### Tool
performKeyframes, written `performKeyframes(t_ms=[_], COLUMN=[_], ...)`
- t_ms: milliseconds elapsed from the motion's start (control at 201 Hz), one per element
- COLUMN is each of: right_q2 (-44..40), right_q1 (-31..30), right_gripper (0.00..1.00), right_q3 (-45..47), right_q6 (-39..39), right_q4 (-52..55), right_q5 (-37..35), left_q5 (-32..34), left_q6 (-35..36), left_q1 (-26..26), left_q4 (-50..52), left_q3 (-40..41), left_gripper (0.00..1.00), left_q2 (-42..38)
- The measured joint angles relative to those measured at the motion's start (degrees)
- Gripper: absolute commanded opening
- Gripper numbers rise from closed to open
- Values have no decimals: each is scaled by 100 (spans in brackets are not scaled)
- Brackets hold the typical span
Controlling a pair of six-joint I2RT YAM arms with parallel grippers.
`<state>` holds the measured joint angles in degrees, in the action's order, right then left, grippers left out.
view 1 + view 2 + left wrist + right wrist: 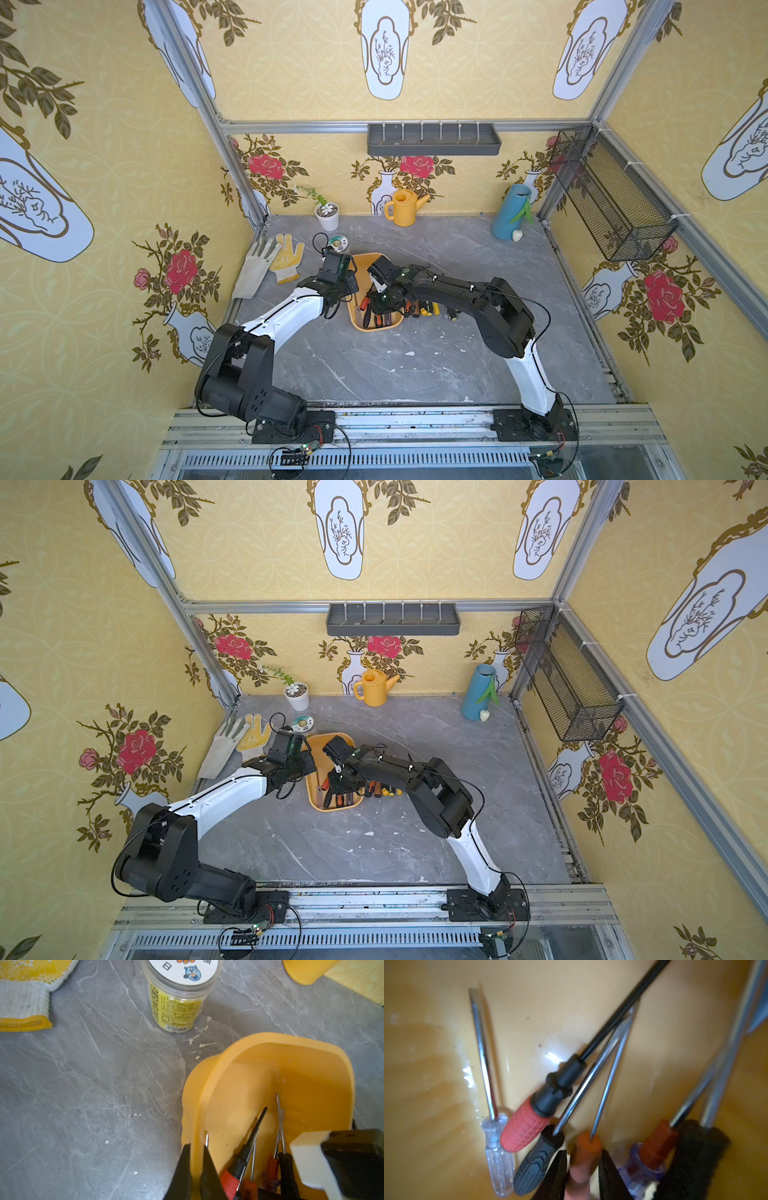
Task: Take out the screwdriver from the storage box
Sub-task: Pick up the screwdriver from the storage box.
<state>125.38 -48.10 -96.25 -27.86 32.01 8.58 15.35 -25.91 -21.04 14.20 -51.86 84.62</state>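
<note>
The yellow-orange storage box [362, 266] [320, 746] sits mid-table with several screwdrivers lying in it. My left gripper [196, 1153] [351, 289] is shut on the box's left side wall [195, 1105], one finger outside and one inside. My right gripper [584, 1164] [380, 305] reaches down into the box. Its fingers [560, 1165] hug both sides of an orange-handled screwdriver [585, 1147], which still lies among the others. Beside it lie a grey-black handle [536, 1164], a red-and-black one [525, 1128], a clear one [497, 1153] and a purple-and-red one [652, 1157].
Several more screwdrivers [428, 309] lie on the table just right of the box. A plastic jar [178, 995] [337, 242] and two gloves [274, 262] are left of and behind it. A plant pot [328, 216], yellow watering can [405, 208] and blue vase [509, 212] line the back wall.
</note>
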Motion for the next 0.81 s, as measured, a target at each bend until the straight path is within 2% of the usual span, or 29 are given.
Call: performKeyframes(t_ms=[169, 274, 353, 548, 807], right_q2=[-7, 70, 153, 247, -39], right_q1=[4, -7, -22, -55, -59], right_gripper=[27, 34, 34, 19, 5], right_q3=[15, -120, -245, -398, -7], right_q6=[0, 4, 31, 92, 111], right_q4=[79, 175, 258, 417, 214], right_q5=[-129, -142, -142, -273, -286], left_q5=[-9, 7, 11, 37, -15], left_q6=[-2, 0, -2, -4, -7], left_q1=[0, 0, 2, 2, 0], left_q4=[2, 0, 4, 4, 2], left_q3=[0, 2, 9, 24, 24], left_gripper=[0, 0, 0, 0, 0], left_q2=[0, 0, 0, -9, -7])
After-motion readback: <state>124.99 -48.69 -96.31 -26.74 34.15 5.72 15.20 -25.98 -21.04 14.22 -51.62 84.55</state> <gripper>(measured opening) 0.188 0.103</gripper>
